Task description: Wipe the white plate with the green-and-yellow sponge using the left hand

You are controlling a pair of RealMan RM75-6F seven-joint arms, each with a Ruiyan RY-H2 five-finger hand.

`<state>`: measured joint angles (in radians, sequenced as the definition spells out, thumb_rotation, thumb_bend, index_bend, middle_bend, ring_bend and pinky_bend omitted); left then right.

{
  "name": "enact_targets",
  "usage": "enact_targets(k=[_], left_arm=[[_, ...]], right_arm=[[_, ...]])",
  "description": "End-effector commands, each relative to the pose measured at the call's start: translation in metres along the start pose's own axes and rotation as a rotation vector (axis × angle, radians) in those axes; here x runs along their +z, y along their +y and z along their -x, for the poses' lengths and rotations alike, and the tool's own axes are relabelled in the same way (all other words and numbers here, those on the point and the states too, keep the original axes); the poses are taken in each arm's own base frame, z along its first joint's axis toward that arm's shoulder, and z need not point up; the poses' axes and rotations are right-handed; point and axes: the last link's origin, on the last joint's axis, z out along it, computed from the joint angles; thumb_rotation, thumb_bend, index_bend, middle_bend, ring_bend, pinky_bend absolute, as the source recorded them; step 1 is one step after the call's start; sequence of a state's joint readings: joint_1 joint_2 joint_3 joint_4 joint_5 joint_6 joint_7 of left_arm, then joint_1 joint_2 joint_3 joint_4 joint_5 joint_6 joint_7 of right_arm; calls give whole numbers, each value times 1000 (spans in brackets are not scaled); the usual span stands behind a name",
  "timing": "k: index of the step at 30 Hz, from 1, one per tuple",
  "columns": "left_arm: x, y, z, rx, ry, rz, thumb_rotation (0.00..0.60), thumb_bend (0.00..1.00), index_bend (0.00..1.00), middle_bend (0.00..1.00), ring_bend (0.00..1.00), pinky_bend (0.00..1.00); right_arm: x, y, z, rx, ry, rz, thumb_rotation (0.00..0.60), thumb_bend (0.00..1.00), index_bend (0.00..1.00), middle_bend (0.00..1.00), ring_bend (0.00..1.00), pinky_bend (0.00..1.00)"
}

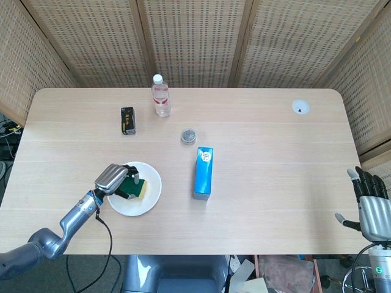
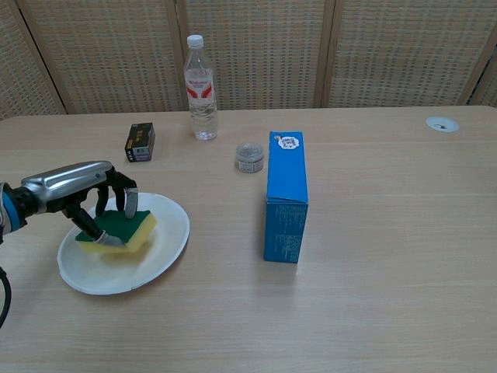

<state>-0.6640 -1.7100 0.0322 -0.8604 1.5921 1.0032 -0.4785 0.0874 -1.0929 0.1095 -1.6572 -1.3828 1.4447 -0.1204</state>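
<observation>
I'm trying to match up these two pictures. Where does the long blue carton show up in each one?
Head view: the blue carton lies just right of centre on the table, right of the white plate.
Chest view: the blue carton lies near the middle, again right of the white plate.
Shared landmark: the small round tin just behind the carton, to its left.

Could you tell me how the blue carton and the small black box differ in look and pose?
The blue carton lies on its long narrow side, its length running front to back; the small black box is low and squat. The carton is bright blue with a white round label on top; the box is dark with yellow print. The carton lies near the table's middle; the box sits further back and to the left. Both are rectangular packages, untouched by either hand.
</observation>
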Motion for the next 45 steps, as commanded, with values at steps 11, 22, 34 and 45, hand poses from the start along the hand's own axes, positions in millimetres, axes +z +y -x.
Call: enact_targets(k=[11,22,34,45], left_arm=[[4,4,33,135,-82,30,600,147,595,483,449,562],[7,4,9,121,1,59,600,147,609,494,460,568],[3,-6,-35,185,56,55,600,147,609,494,460,568],[6,-4,2,272,-54,45,600,147,615,498,460,568]], right_arm=[[2,0,1,5,-5,2,600,0,0,0,0,0],[3,0,0,9,-3,3,600,0,0,0,0,0],[2,-1,-1,10,-2,-2,600,0,0,0,0,0],[0,0,-1,9,-3,4,600,0,0,0,0,0]])
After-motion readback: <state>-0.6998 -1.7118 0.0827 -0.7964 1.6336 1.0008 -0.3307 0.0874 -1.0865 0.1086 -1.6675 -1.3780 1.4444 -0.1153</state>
